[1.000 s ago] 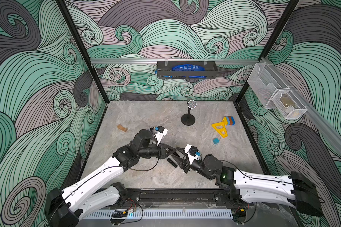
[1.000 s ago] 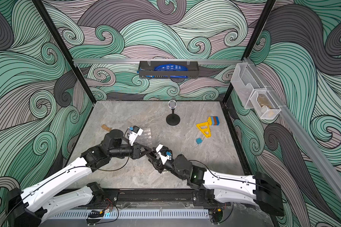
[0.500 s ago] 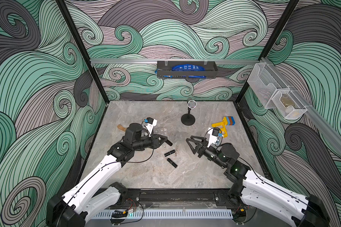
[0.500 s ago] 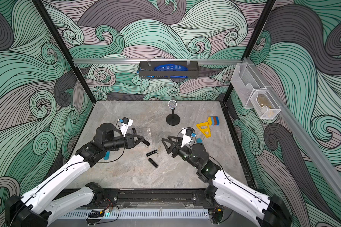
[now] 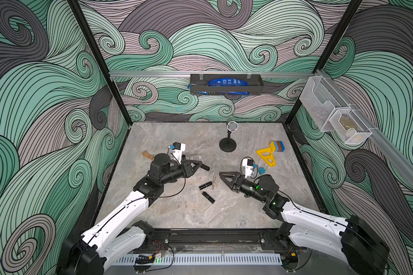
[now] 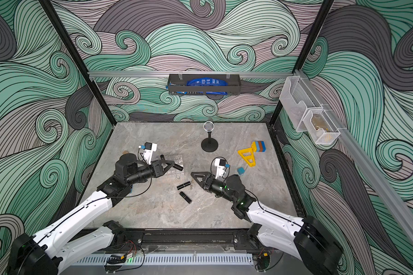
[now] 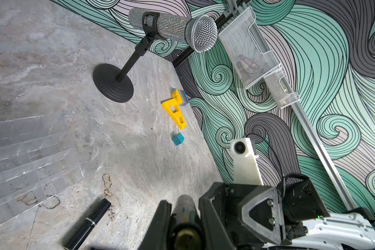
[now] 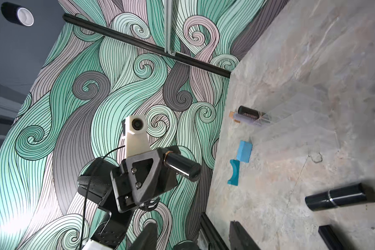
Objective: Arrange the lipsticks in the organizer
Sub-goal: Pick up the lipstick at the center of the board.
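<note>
My left fingers [image 8: 147, 166] clamp a lipstick [image 8: 182, 166] near the organizer [image 6: 178, 159]; my right fingers [image 5: 228, 176] stand apart, empty. It seems light, rigid, slick; best pinched mid-barrel.

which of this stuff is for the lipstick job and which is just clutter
Job: held lipstick in left gripper; loose lipstick; second loose lipstick; standing lipstick in clear organizer.
Clutter: microphone; yellow toy; teal cube; stacked blocks; tan block; lavender tube; wall shelf; mesh basket.
</note>
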`<move>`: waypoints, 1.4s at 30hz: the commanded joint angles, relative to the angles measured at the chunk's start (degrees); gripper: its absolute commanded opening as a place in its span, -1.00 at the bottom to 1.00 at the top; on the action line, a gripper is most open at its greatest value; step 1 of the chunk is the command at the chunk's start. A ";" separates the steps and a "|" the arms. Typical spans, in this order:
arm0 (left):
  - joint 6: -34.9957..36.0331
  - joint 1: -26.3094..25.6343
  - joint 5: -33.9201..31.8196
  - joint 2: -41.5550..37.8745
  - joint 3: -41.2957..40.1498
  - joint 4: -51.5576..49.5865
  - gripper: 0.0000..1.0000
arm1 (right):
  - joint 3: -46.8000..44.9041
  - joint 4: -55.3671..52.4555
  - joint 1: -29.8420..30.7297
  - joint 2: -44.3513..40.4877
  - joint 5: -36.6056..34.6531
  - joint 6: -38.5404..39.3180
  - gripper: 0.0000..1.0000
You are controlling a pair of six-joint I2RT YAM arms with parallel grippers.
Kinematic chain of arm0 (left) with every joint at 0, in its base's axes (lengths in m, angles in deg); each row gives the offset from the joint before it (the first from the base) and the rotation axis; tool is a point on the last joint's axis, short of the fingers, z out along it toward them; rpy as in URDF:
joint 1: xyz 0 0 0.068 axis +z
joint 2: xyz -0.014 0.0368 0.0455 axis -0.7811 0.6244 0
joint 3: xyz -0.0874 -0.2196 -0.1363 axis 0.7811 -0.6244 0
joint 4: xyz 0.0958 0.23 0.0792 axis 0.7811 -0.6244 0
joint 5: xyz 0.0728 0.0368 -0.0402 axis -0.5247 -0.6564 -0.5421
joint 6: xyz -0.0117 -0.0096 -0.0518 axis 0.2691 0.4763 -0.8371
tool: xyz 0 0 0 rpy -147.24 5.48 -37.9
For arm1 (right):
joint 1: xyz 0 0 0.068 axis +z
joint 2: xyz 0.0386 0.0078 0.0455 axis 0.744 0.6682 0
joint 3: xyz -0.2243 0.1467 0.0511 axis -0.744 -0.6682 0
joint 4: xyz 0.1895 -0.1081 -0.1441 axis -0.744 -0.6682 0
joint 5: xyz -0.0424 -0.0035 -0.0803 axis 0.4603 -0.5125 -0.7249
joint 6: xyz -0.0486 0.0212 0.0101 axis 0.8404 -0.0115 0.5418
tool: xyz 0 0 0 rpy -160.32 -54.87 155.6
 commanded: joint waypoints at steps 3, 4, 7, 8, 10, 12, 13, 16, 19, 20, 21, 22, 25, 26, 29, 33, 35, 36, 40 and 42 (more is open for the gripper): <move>-5.46 -0.06 -2.94 0.33 -2.84 12.51 -0.83 | 2.79 3.54 4.41 2.92 -7.40 -9.12 0.16; -5.59 -0.11 -3.34 0.35 -3.28 13.17 -0.83 | 3.14 3.36 4.89 3.56 -8.44 -10.47 0.16; -5.29 -0.44 -3.82 0.16 -4.21 14.20 -0.83 | 3.44 3.65 5.54 4.82 -10.79 -14.37 0.15; -5.11 -0.53 -3.87 0.16 -4.53 14.72 -0.83 | 3.67 3.87 5.75 5.02 -11.78 -15.37 0.14; -5.29 -0.92 -4.10 0.23 -5.51 16.58 -0.83 | 4.55 3.06 6.06 5.20 -13.77 -16.54 0.13; -5.97 -1.63 -4.38 0.47 -6.82 19.08 -0.83 | 5.41 1.42 6.07 5.39 -15.62 -17.96 0.12; -6.30 -2.02 -4.57 0.68 -7.32 20.47 -0.83 | 5.69 1.38 6.09 5.59 -16.48 -18.58 0.12; -7.21 -3.02 -4.53 1.41 -8.23 23.37 -0.83 | 6.83 1.58 6.07 6.79 -17.59 -19.64 0.11; -7.38 -4.08 -4.58 1.55 -8.74 25.55 -0.83 | 7.99 2.01 6.08 8.45 -17.67 -20.46 0.09; -7.39 -4.40 -4.55 1.62 -8.86 25.93 -0.83 | 8.13 2.49 6.07 9.04 -17.57 -20.91 0.09; -7.38 -4.77 -4.65 1.64 -8.88 26.30 -0.83 | 8.15 3.36 6.08 9.81 -17.55 -21.43 0.08; -7.32 -5.15 -4.79 1.71 -9.02 26.76 -0.83 | 8.07 4.12 6.07 10.38 -17.55 -22.11 0.06; -7.18 -6.33 -5.16 2.16 -9.78 28.37 -0.83 | 9.01 6.22 6.08 12.03 -17.31 -23.28 0.00; -7.18 -6.60 -5.17 2.36 -9.94 28.78 -0.83 | 9.35 6.44 6.07 12.36 -17.43 -23.34 -0.02; -6.94 -7.31 -5.50 2.68 -10.23 29.89 -0.83 | 9.99 6.67 6.14 13.16 -17.71 -24.36 -0.08; -6.48 -8.21 -6.69 3.33 -10.85 31.38 -0.83 | 10.23 8.14 6.92 14.18 -18.64 -26.37 -0.14; -6.48 -8.44 -6.93 3.89 -11.09 32.46 -0.82 | 10.38 8.03 7.40 14.46 -19.37 -27.39 -0.19; -6.49 -8.56 -7.15 4.04 -11.23 32.83 -0.82 | 10.31 7.87 7.58 14.48 -19.85 -27.94 -0.22; -6.04 -9.19 -7.99 4.12 -11.54 33.16 -0.80 | 10.33 6.35 7.95 13.96 -21.81 -28.62 -0.34; -5.88 -9.46 -8.17 4.06 -11.64 33.23 -0.78 | 10.45 5.40 8.16 13.72 -22.90 -28.59 -0.40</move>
